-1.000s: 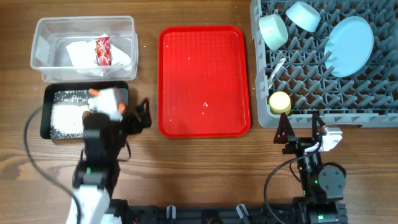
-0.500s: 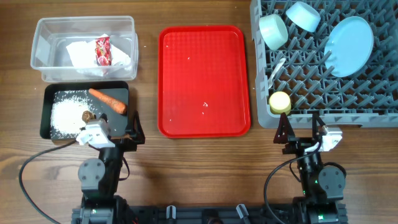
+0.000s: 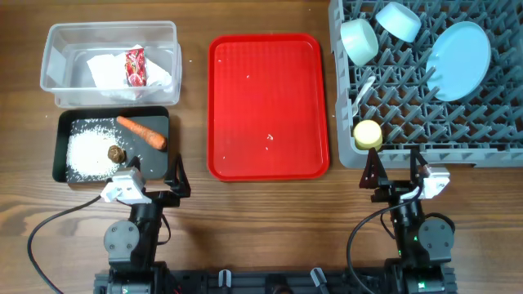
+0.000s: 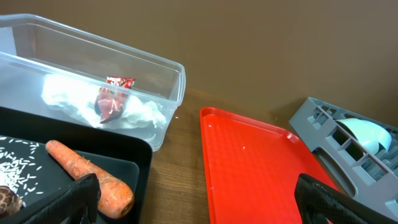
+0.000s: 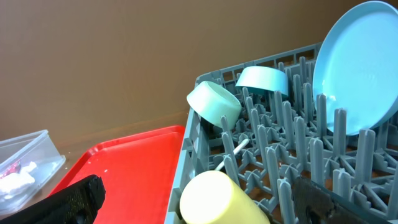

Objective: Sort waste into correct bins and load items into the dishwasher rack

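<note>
Brown wooden tabletop (image 3: pixel 270 220) carries everything. Nearest the robot's bases, the left gripper (image 3: pixel 154 173) sits just in front of the near edge of the shallow black rectangular tray (image 3: pixel 57 147), its two fingers spread wide with nothing between them. The right gripper (image 3: pixel 395 170) sits just in front of the near wall of the large grey plastic grid rack (image 3: pixel 425 151), fingers likewise spread and empty.

Inside the black tray lie a patch of white rice-like grains (image 3: pixel 86 151), a small brown food lump (image 3: pixel 116 153) at the patch's right edge, and an orange carrot (image 3: pixel 141 131) lying diagonally toward the tray's right side. Just beyond the tray, the clear rectangular plastic tub (image 3: pixel 53 57) holds a crumpled white paper napkin (image 3: pixel 106 72) with a small red printed snack wrapper (image 3: pixel 134 67) on top of it.

Between these bins and the rack lies a flat red serving tray (image 3: pixel 270 98), a few pale specks on it.

In the rack, a small yellow cup (image 3: pixel 368 132) is tipped among the pegs at the near left corner. A white plastic spoon (image 3: pixel 364 88) lies farther back. Two small pale mint bowls (image 3: pixel 359 39) (image 3: pixel 398 20) lean at the far left corner. A round pale-blue plate (image 3: pixel 458 60) stands tilted on the right.
</note>
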